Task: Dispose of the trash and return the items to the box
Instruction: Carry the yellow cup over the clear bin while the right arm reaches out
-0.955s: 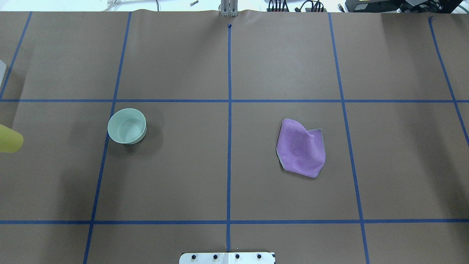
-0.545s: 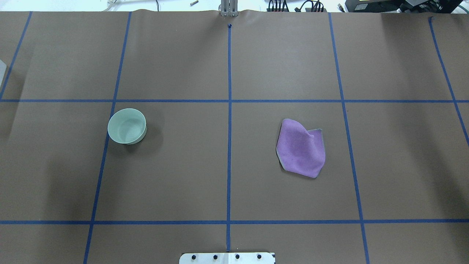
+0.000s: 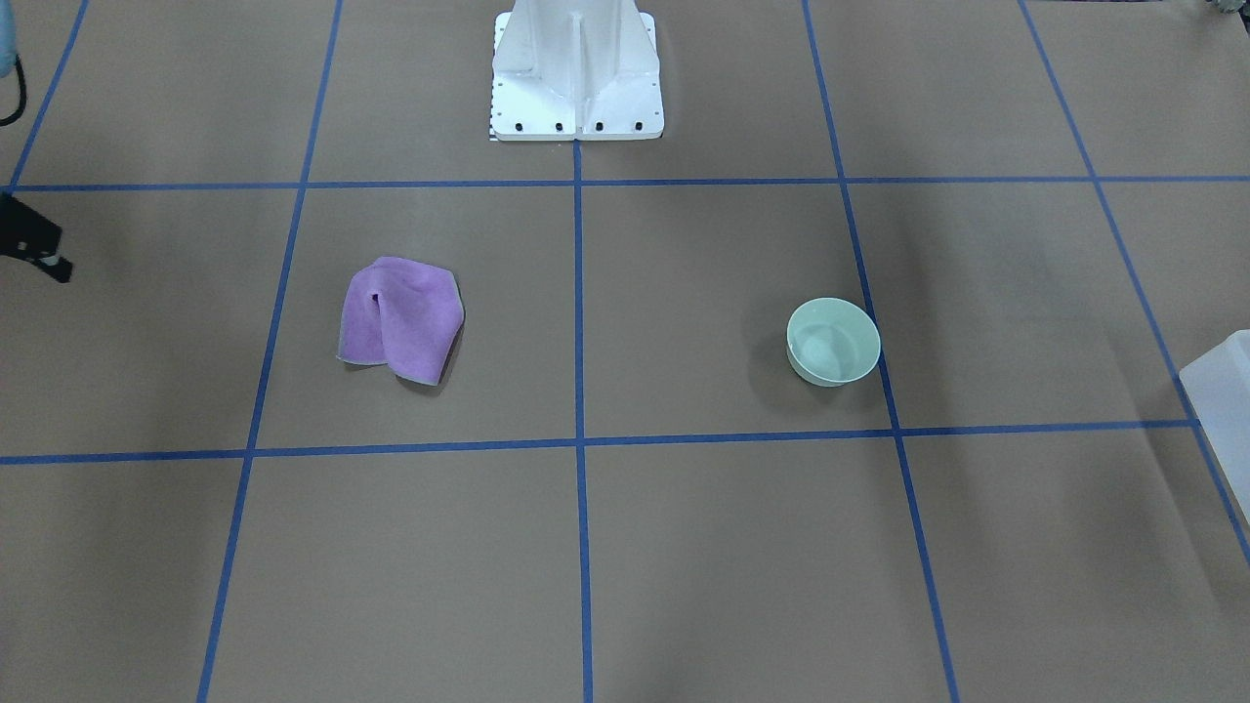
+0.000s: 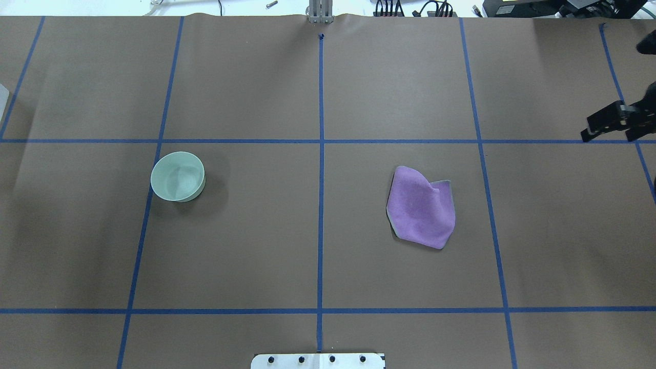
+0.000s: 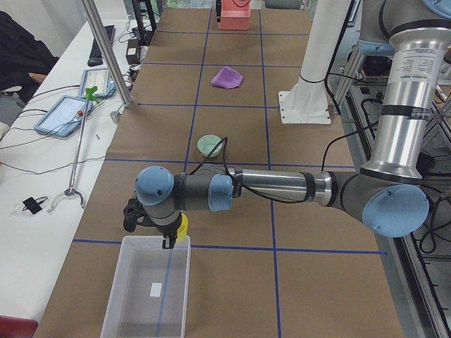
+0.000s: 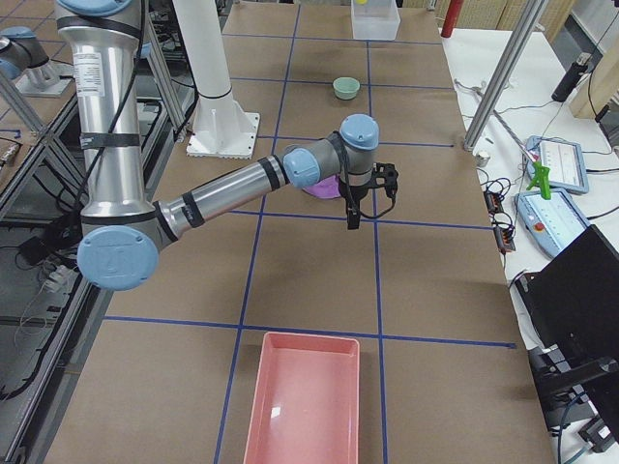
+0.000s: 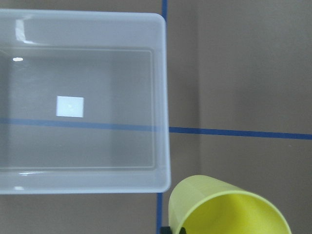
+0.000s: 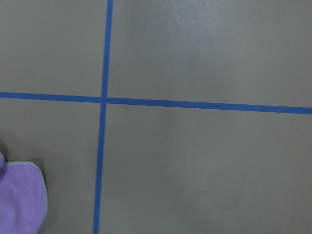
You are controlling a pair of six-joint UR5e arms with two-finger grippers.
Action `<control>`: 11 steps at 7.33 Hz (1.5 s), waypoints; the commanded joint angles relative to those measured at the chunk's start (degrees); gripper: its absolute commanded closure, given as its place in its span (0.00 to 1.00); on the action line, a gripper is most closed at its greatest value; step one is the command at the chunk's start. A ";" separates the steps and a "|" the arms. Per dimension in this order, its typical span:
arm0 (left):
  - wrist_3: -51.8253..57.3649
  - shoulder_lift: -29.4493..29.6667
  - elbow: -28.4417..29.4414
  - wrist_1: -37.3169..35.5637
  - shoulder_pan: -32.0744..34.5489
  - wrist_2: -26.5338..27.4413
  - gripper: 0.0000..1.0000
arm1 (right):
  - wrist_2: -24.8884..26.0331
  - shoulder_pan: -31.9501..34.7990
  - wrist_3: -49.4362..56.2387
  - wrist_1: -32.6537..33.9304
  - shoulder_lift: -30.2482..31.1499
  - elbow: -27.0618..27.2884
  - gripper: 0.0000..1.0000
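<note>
My left gripper [image 5: 166,236] is shut on a yellow cup [image 7: 229,208] and holds it just beside the rim of the clear box [image 7: 163,97], as the exterior left view shows [image 5: 182,228]. A mint bowl [image 4: 177,176] stands upright on the table's left half. A crumpled purple cloth [image 4: 421,207] lies on the right half. My right gripper [image 4: 615,123] hangs open and empty at the far right, well away from the cloth. The cloth's edge shows in the right wrist view [image 8: 19,200].
The clear box [image 5: 148,296] holds nothing but a white label. A pink tray [image 6: 305,401], with nothing in it, sits at the table's right end. The robot's white base [image 3: 576,68] stands at mid-table. Blue tape lines cross the brown paper.
The yellow cup has left the overhead view past its left edge. My right gripper has come into view at the right edge. Bowl and cloth have not moved.
</note>
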State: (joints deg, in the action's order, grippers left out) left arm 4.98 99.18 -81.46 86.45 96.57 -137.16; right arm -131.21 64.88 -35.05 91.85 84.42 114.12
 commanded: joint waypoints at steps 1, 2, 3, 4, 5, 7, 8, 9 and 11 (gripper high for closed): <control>1.36 1.90 8.40 5.11 0.37 0.49 1.00 | 8.57 -13.06 -16.66 0.00 -6.26 0.84 0.00; -2.40 2.07 9.99 8.79 0.11 0.49 1.00 | 10.95 -15.64 -16.98 0.00 -7.24 0.49 0.00; -7.92 2.07 11.49 13.87 -0.59 0.49 1.00 | 11.24 -16.36 -16.98 0.00 -7.77 0.05 0.00; -11.97 2.16 14.02 19.14 -2.95 1.45 1.00 | 11.33 -16.54 -16.98 0.00 -8.99 -0.82 0.00; -16.02 2.34 15.96 23.81 -4.54 7.29 1.00 | 11.94 -16.63 -16.98 0.00 -9.70 -1.70 0.00; -24.99 2.25 17.56 29.29 -8.75 8.93 1.00 | 12.21 -16.63 -16.98 0.00 -9.71 -2.06 0.00; -26.94 2.16 17.39 29.39 -9.82 8.06 1.00 | 12.21 -16.63 -16.98 0.00 -9.71 -2.06 0.00; -27.30 1.73 17.39 29.39 -10.09 3.70 1.00 | 12.21 -16.63 -16.98 0.00 -9.71 -2.06 0.00; -26.52 0.33 17.65 29.30 -10.09 -1.41 1.00 | 12.21 -16.63 -16.98 0.00 -9.71 -1.97 0.00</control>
State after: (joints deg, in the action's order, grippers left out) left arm -21.79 100.46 -63.94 115.73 86.61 -134.81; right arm -119.01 48.25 -52.03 91.85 74.71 112.11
